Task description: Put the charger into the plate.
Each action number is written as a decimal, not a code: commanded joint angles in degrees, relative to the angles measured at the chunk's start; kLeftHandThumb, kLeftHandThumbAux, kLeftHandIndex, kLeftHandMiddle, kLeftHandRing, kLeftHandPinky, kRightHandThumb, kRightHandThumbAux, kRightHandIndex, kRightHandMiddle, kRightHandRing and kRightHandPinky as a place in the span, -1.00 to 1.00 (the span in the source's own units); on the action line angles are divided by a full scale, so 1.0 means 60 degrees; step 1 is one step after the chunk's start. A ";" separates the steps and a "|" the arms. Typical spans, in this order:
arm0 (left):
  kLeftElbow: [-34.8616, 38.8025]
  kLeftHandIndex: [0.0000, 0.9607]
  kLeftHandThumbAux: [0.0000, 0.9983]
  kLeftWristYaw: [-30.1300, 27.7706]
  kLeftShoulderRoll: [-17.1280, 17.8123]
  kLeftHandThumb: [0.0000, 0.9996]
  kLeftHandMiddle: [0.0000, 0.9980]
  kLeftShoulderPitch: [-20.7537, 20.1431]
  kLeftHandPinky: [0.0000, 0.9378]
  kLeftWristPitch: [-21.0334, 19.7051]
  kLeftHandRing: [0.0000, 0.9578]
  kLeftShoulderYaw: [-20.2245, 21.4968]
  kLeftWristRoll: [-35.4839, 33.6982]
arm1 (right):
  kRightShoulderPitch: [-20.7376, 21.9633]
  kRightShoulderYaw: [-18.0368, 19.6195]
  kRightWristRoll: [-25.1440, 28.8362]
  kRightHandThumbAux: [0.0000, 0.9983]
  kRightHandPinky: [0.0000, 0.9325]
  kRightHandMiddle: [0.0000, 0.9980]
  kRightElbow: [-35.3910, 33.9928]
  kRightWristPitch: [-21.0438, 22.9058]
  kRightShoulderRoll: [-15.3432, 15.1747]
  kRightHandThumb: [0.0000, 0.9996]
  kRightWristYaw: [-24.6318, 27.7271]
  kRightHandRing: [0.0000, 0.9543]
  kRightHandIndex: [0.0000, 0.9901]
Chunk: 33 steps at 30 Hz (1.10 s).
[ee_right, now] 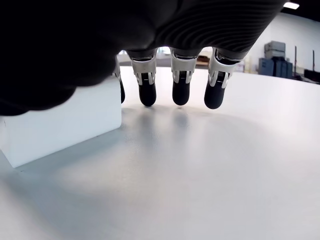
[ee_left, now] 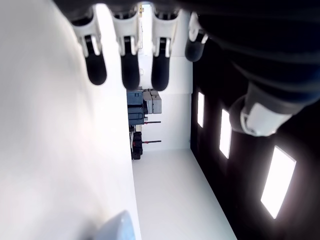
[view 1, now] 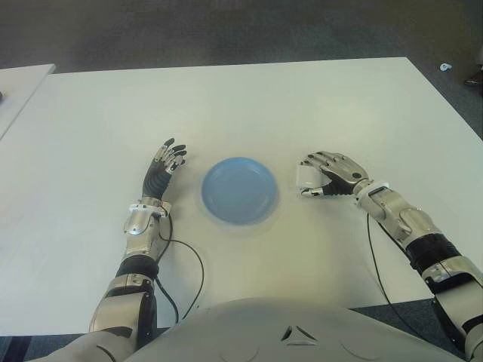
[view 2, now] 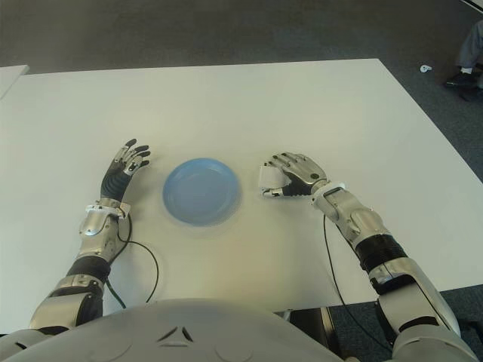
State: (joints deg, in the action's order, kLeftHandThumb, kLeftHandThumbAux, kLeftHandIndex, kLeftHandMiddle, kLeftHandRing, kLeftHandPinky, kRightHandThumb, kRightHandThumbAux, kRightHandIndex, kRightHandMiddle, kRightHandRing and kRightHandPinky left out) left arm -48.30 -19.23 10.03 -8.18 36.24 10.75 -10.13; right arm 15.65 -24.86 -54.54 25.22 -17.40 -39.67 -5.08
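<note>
Left eye view has the left robot hand (view 1: 166,162) showing over the white bench (view 1: 226,98), just left of the blue plate (view 1: 239,190), with a bit of bare surface between them. Its fingers are stretched out and loosely spread, nothing in them. Its own wrist view shows the dark fingertips (ee_left: 127,70) straight and apart, with a sliver of the plate's rim at the frame edge.

The plate sits roughly centred in front of the robot and has nothing in it. Just right of it, with a small gap of bench, is the charger (view 1: 308,178), a small white block sitting flat on the surface. So charger and plate are near each other but not touching.

The right robot hand (view 1: 332,175) is right on top of the charger from its right side, fingers arched over it. In the right wrist view the charger (ee_right: 60,125) sits under the palm with the fingertips (ee_right: 147,95) hanging down past it, apart from one another. Can't tell if any finger is actually pressing on the block; it doesn't look gripped.

Loads of room otherwise: the far half of the bench is bare, and its edges are well away from both hands.
</note>
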 commanded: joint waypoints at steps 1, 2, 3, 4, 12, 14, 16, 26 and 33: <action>-0.0812 -0.84 -0.04 -0.0081 -0.0193 -1.00 -0.59 0.0832 -0.55 -0.0841 -0.58 -0.0076 0.0068 | 0.0015 -0.0251 -0.0159 -0.77 -1.00 -1.00 0.0225 0.0035 0.0011 -0.36 0.0021 -1.00 -1.00; -0.0813 -0.84 -0.04 -0.0072 -0.0189 -1.00 -0.59 0.0831 -0.55 -0.0844 -0.58 -0.0080 0.0077 | 0.0018 -0.0278 -0.0185 -0.77 -1.00 -1.00 0.0235 0.0031 -0.0013 -0.36 0.0006 -1.00 -1.00; -0.0813 -0.83 -0.04 -0.0065 -0.0186 -1.00 -0.59 0.0831 -0.55 -0.0845 -0.57 -0.0083 0.0083 | 0.0021 -0.0299 -0.0201 -0.77 -1.00 -1.00 0.0241 0.0028 -0.0031 -0.36 -0.0006 -1.00 -1.00; -0.0813 -0.83 -0.04 -0.0060 -0.0186 -1.00 -0.58 0.0831 -0.55 -0.0845 -0.57 -0.0085 0.0085 | 0.0024 -0.0313 -0.0208 -0.77 -1.00 -1.00 0.0244 0.0027 -0.0043 -0.36 -0.0015 -1.00 -1.00; -0.0784 -0.82 -0.04 -0.0001 -0.0204 -1.00 -0.58 0.0848 -0.55 -0.0796 -0.57 -0.0102 0.0102 | 0.0051 -0.0398 -0.0247 -0.77 -1.00 -1.00 0.0213 -0.0023 -0.0197 -0.35 -0.0028 -1.00 -1.00; -0.0778 -0.81 -0.04 0.0007 -0.0210 -1.00 -0.58 0.0854 -0.55 -0.0780 -0.57 -0.0106 0.0106 | 0.0060 -0.0420 -0.0256 -0.77 -1.00 -1.00 0.0209 -0.0050 -0.0236 -0.36 -0.0019 -1.00 -1.00; -0.0779 -0.80 -0.04 -0.0003 -0.0213 -1.00 -0.58 0.0855 -0.54 -0.0767 -0.57 -0.0103 0.0098 | 0.0075 -0.0454 -0.0280 -0.76 -1.00 -1.00 0.0206 -0.0072 -0.0272 -0.36 -0.0013 -1.00 -1.00; -0.0738 -0.81 -0.03 -0.0034 -0.0232 -1.00 -0.56 0.0867 -0.53 -0.0797 -0.55 -0.0132 0.0094 | 0.0060 -0.0677 -0.0433 -0.74 -1.00 -1.00 0.0234 -0.0342 -0.0573 -0.39 -0.0061 -1.00 -1.00; -0.0713 -0.81 -0.03 0.0028 -0.0230 -1.00 -0.56 0.0889 -0.54 -0.0749 -0.55 -0.0162 0.0152 | 0.0067 -0.0791 -0.0417 -0.75 -1.00 -1.00 0.0441 -0.0459 -0.0618 -0.45 -0.0163 -1.00 -1.00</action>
State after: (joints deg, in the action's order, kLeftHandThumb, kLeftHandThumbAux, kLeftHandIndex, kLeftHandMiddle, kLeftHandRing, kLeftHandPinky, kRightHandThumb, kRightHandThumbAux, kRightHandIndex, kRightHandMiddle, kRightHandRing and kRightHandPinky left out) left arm -48.29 -19.23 10.16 -8.18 36.18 10.44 -10.04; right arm 16.79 -28.26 -56.26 26.49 -19.35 -43.09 -7.00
